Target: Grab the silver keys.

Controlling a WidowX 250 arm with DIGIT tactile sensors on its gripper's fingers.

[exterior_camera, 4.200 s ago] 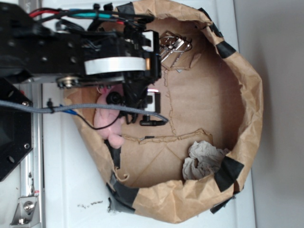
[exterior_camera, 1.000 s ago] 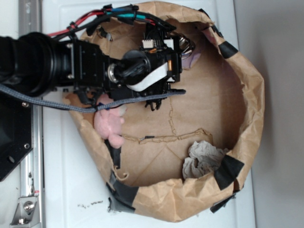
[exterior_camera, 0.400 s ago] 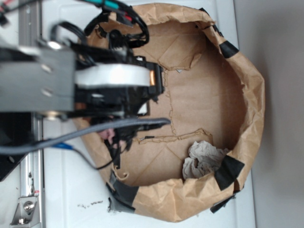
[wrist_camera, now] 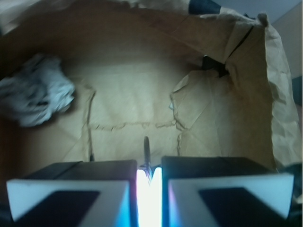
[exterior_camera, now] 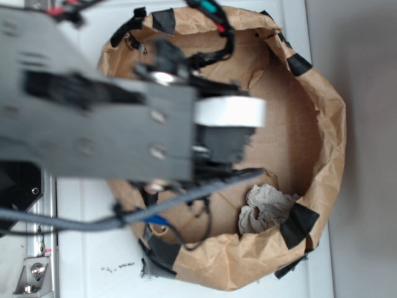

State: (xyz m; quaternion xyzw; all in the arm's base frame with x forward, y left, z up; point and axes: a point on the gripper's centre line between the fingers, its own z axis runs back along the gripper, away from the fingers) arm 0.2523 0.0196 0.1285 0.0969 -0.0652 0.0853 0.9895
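In the wrist view my gripper (wrist_camera: 149, 166) has its two pads nearly together. A thin silver metal blade sticks out from the narrow gap, which is one of the silver keys (wrist_camera: 147, 150) seen edge-on. The rest of the bunch is hidden behind the pads. The keys hang above the brown paper floor of the bag (wrist_camera: 128, 109). From the exterior camera, my arm (exterior_camera: 124, 118) is large and blurred over the bag's left half, and it covers the fingers and the keys.
The brown paper bag (exterior_camera: 325, 124) has a rolled rim patched with black tape. A crumpled grey paper wad (exterior_camera: 265, 208) lies by its lower rim and appears as the paper wad (wrist_camera: 34, 94) at the wrist view's left. A metal rail (exterior_camera: 38, 261) runs along the left.
The arm has come up toward the exterior camera and shifted right and down the picture. The keys are gone from the top of the bag floor where they lay earlier.
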